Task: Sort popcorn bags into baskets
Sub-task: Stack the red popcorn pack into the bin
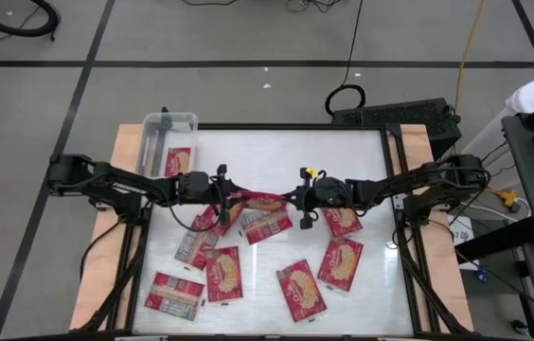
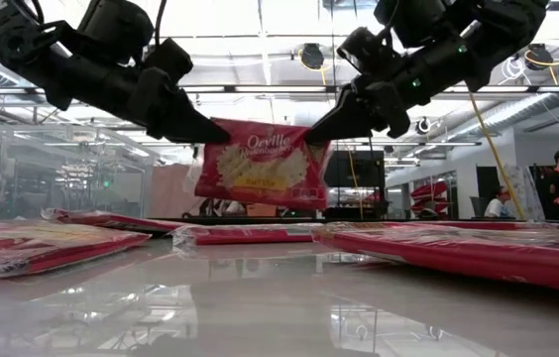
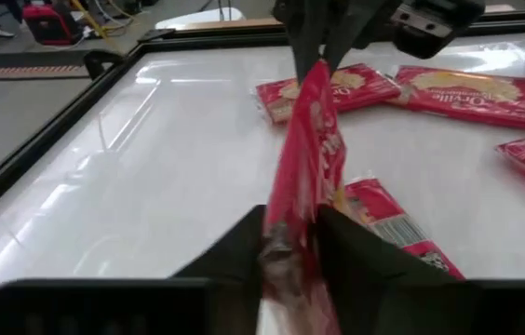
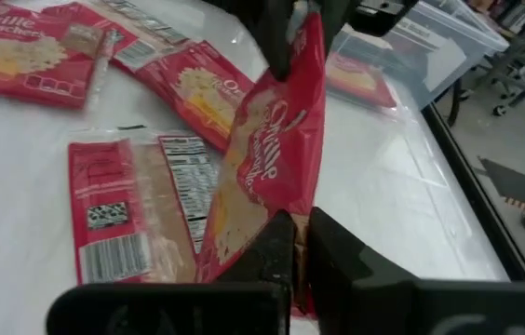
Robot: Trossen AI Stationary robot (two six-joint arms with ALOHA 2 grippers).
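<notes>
One Orville popcorn bag (image 2: 263, 165) is held clear of the table (image 1: 362, 156), stretched between both grippers at the centre of the frame. The left gripper (image 1: 222, 195) is closed on the bag's left edge; the right gripper (image 1: 297, 198) is clamped on its right edge. A tear or a slipped edge is judged the main risk, should the arms pull apart or either release be mistimed; a dropped bag would land among the loose bags (image 1: 222, 273) below. The clear plastic bin (image 1: 165, 126) sits at the upper left of the table, one packet (image 1: 179, 159) already lying inside. Both arms are extended inward from opposite sides, nearly level, wrists meeting at mid-table.
</notes>
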